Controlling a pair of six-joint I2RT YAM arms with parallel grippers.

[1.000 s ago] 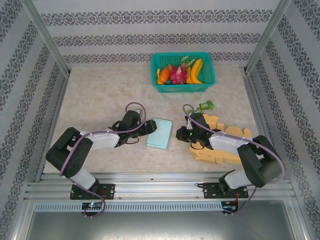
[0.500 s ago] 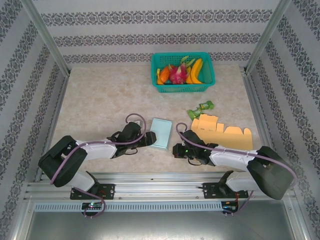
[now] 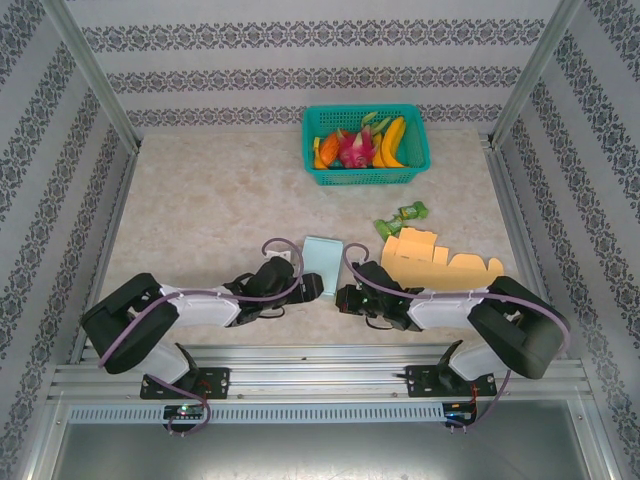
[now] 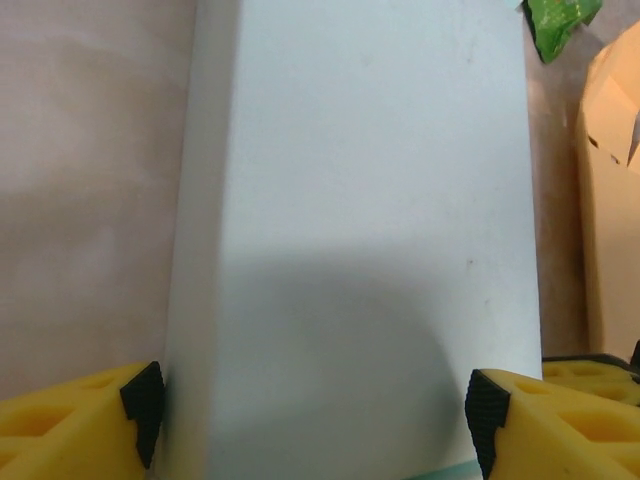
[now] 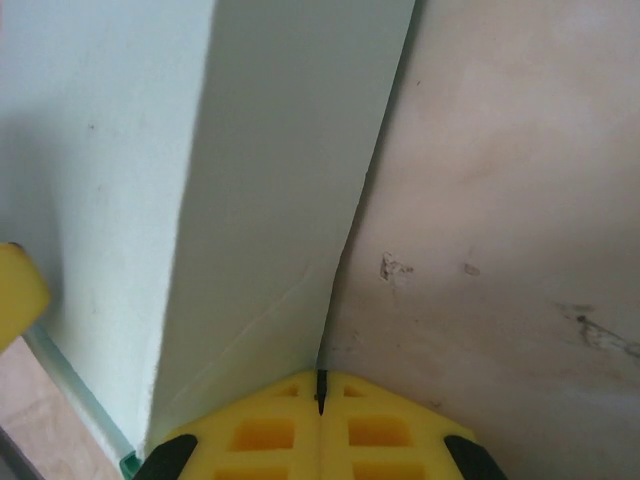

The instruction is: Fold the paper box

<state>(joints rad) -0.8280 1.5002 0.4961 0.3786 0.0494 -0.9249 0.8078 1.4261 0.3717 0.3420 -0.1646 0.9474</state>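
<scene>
Fingertips [image 4: 142,400] of my left tool [image 4: 315,405] stand wide apart in its wrist view, their black ends pressed to the two long sides of the box [image 4: 350,200]. I am gripping it across its width. That view gives me the box's broad pale face running away from me. A scrap of green packet [image 4: 560,20] and the edge of orange card [image 4: 610,200] show past its right side.

My right tool [image 5: 320,390] is closed, its two yellow fingers meeting along a thin dark seam with nothing between them. Its wrist view shows what the left one cannot: the narrower side wall of the box [image 5: 270,180]. That wall meets the surface [image 5: 500,200] along a dark line that runs down to my closed tips. They sit right at that edge, though I cannot tell whether they touch it.

From above I get the layout neither wrist view gives. Left tool [image 3: 312,287] and right tool [image 3: 343,298] lie low at the near middle of the surface [image 3: 200,200], close together. The box [image 3: 322,258] is at their tips, its far end pointing toward the basket [image 3: 365,176]. Card [image 3: 450,268] lies flat just right of the box, beyond my right arm, and the packet [image 3: 400,216] sits at its far edge. The basket holds fruit [image 3: 355,148] near the back wall, well apart from the rest.
</scene>
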